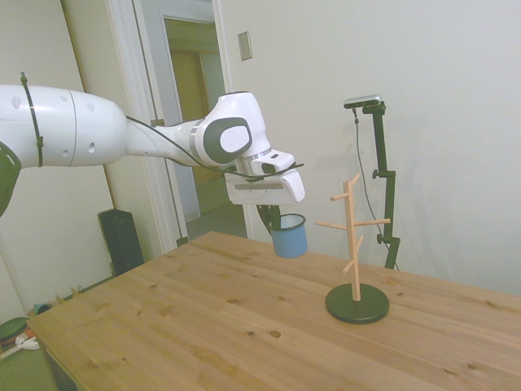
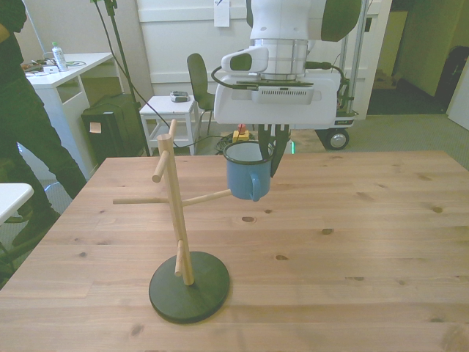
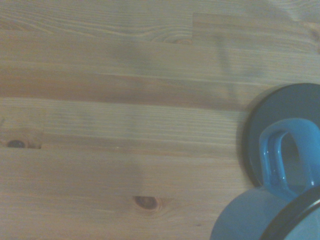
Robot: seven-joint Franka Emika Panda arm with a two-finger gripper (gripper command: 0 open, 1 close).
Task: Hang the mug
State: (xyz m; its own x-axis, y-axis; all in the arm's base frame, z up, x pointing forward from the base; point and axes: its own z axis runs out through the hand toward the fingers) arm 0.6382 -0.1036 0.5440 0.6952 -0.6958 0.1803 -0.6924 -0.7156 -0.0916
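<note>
- The jaws of the gripper (image 2: 270, 150) are clamped on the rim of the mug (image 2: 245, 178), one dark finger inside and one outside, at the side away from the handle.
- The mug hangs upright in the air, well above the tabletop (image 2: 352, 242), with its loop handle (image 3: 286, 156) turned toward the mug tree.
- Judged progress: pickup and lift are done; the handle is not yet on any peg, so the final approach, threading and release remain.
- The mug tree (image 1: 355, 236), a pale wooden post with angled pegs on a dark round base (image 2: 189, 286), stands near the mug; in the front view one peg tip (image 2: 223, 193) lies just beside the mug wall.
- Contact between peg and mug cannot be settled from these views.
- The wrist view is soft and shows only part of the mug.
- A person (image 2: 22, 125) is cut off at the front view's left.
</note>
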